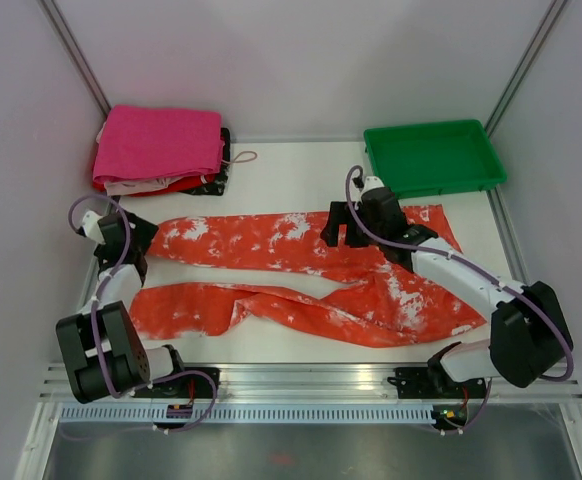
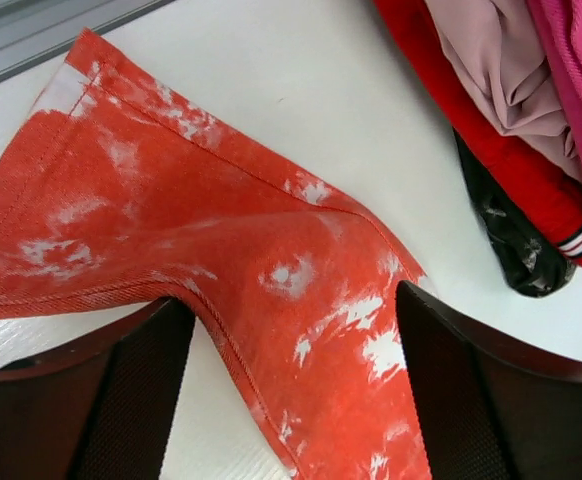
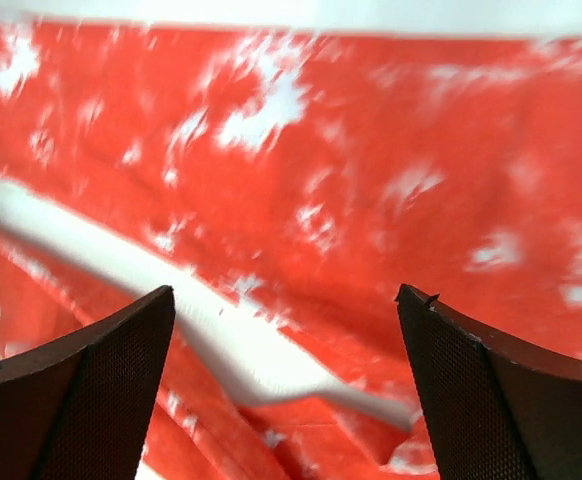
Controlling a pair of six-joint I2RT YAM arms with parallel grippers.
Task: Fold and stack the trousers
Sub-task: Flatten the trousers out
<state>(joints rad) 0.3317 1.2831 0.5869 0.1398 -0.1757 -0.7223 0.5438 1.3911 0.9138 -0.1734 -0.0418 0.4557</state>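
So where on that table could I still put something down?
Bare table shows at the far edge between the pink folded stack and the green tray, plus a thin strip between the trousers and the near edge. The middle is all trousers.

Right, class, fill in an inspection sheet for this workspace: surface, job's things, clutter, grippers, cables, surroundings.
Surface: white table.
Job's things: trousers unfolded, legs pointing left, near leg twisted.
Clutter: cloth pile, pink on top, far left; green tray, far right.
Grippers: left gripper open over a leg's hem; right gripper open above the far leg.
Cables: purple cables loop along both arms.
Surroundings: pale walls; metal rail at near edge.
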